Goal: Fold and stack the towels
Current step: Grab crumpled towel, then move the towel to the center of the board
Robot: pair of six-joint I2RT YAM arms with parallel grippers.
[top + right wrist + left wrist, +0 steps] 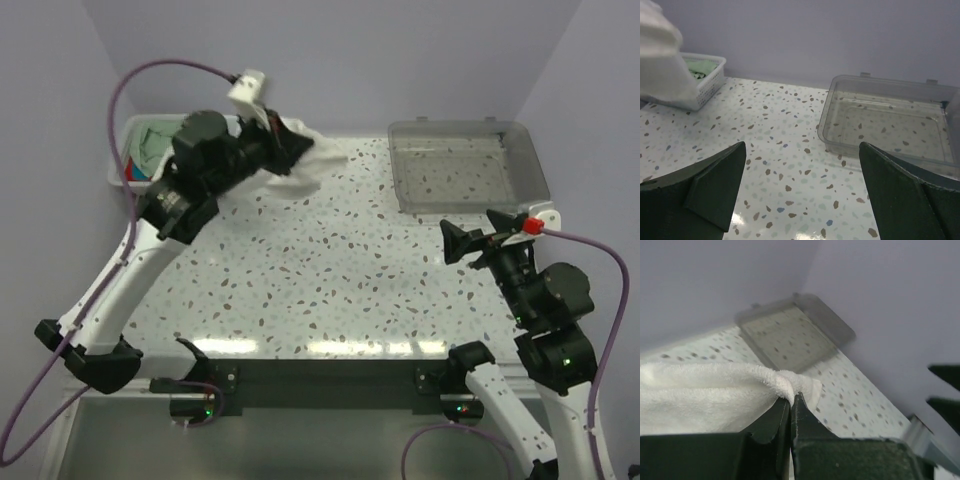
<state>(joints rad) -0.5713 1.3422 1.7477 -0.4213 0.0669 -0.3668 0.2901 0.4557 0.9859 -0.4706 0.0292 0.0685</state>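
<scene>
At upper left my left end effector (288, 150) pinches the white towel (312, 168), likely to lay it flat; my right end effector (452, 243) hangs open.

the left end effector (791, 404) has its dark jaws pressed together on a bunched fold of the white towel (705, 390), which spreads off to the left above the speckled tabletop (855, 405). beyond it, a clear tray (830, 325) sits at the tabletop's far edge, against the wall (880, 285).
</scene>
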